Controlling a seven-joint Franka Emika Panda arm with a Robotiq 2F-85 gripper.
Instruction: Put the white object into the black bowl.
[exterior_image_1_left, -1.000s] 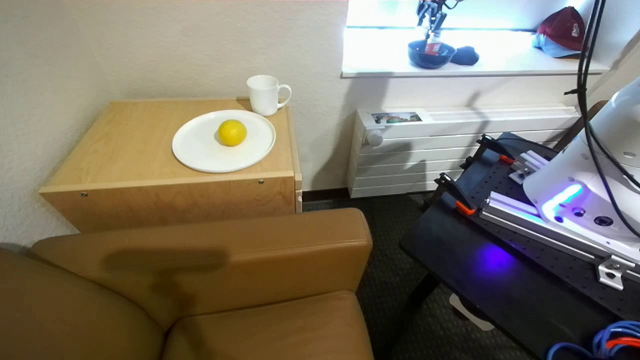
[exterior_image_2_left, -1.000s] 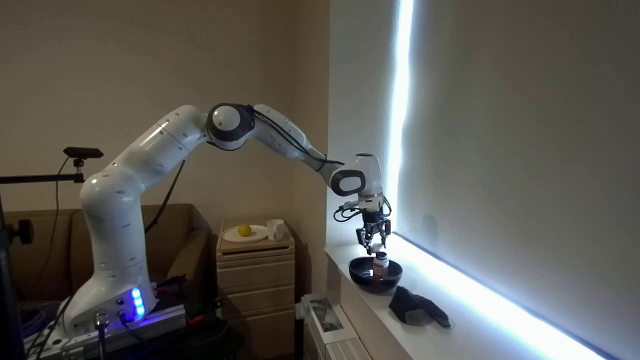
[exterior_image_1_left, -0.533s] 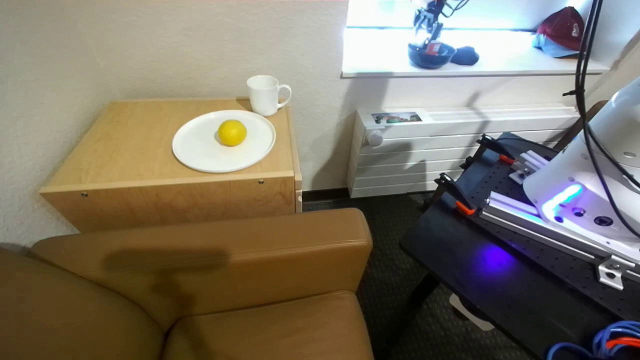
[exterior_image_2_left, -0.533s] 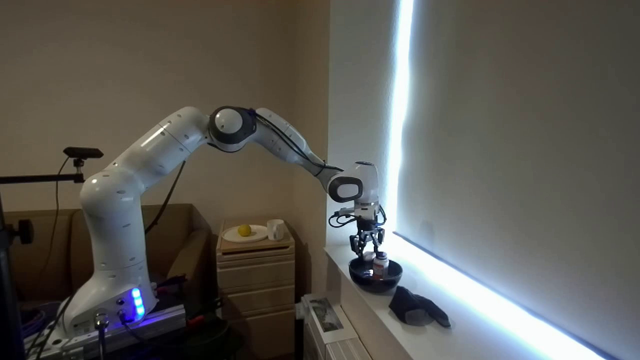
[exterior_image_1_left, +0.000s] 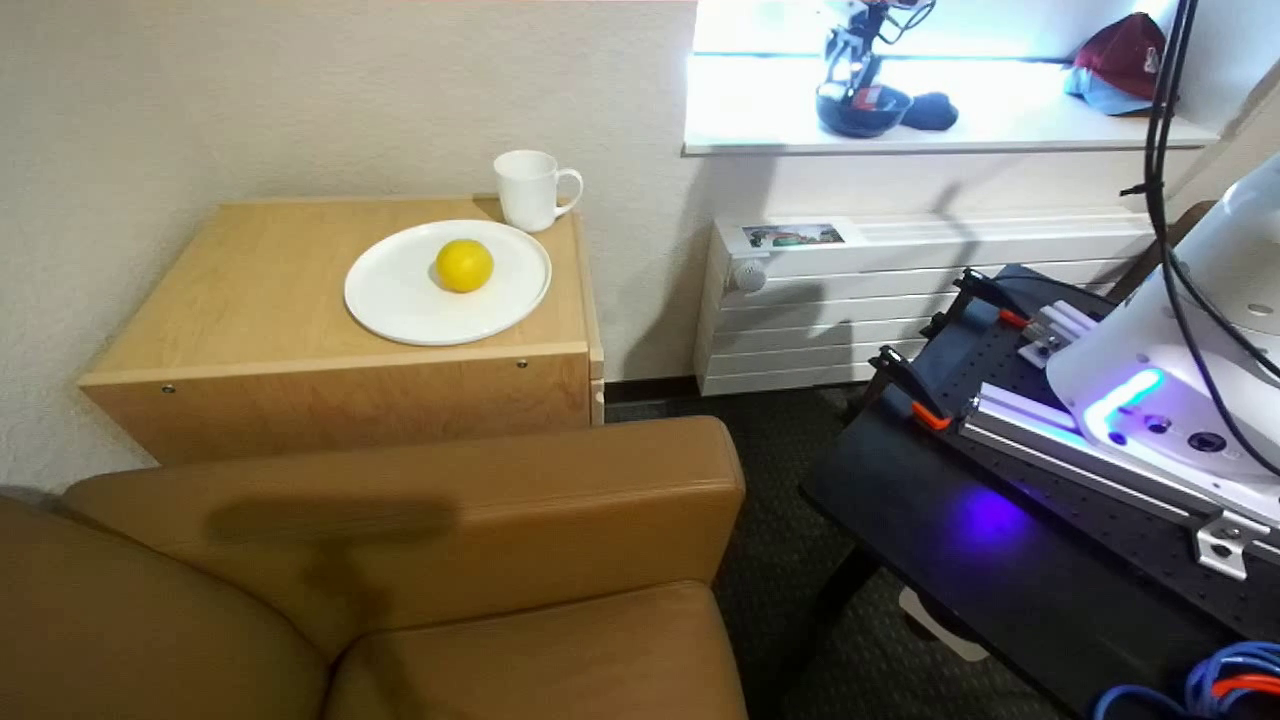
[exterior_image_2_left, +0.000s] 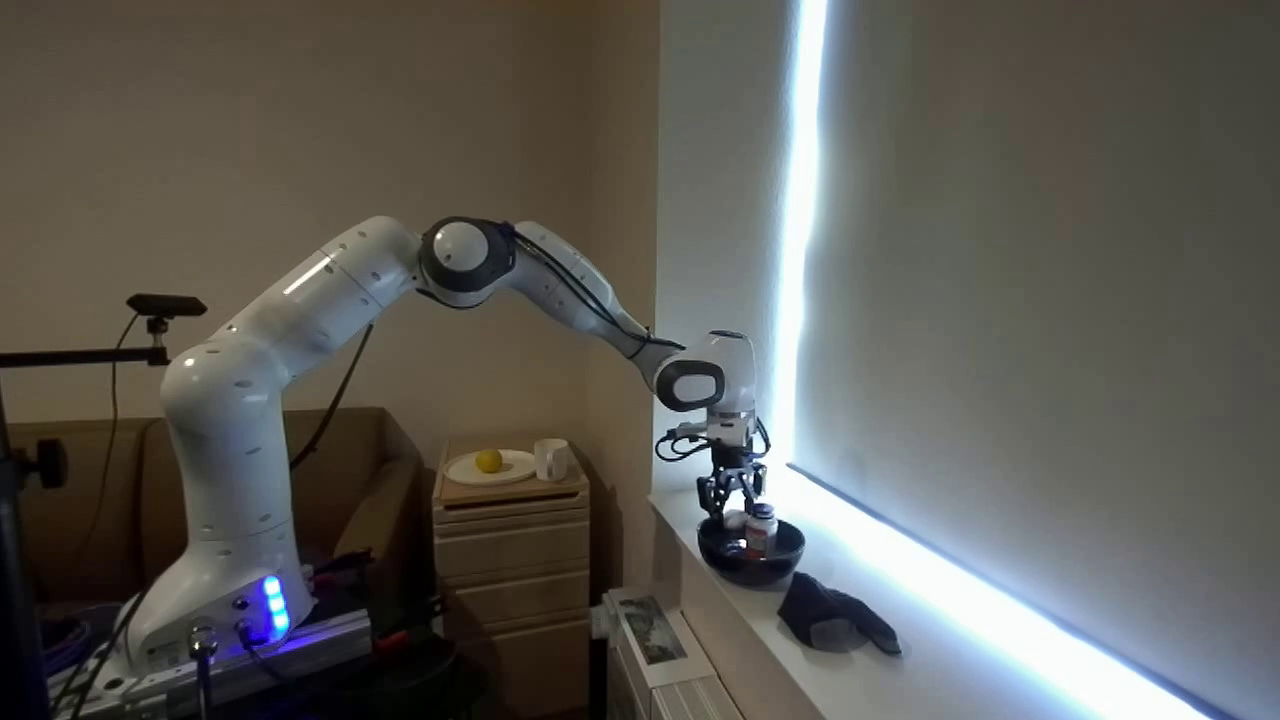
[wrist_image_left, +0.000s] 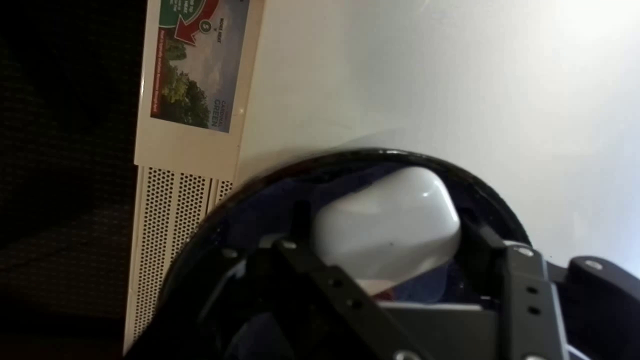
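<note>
Claw (wrist_image_left: 385, 221): slightly lower than half a second ago, clamped on the white object (wrist_image_left: 387, 230).
White object: lengthwise across the claw, aslant; at the mouth of the black bowl (exterior_image_2_left: 748, 571), cannot tell if touching bottom.
Bottle (exterior_image_2_left: 761, 535): roughly upright inside the bowl, just beside, probably worth avoiding on release.
Black bowl: beneath the claw, on the windowsill (exterior_image_2_left: 960, 670).

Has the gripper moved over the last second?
Yes: in an exterior view, the gripper has come lower and slightly toward the picture's left, judged against the black bowl, which has stayed put.
</note>
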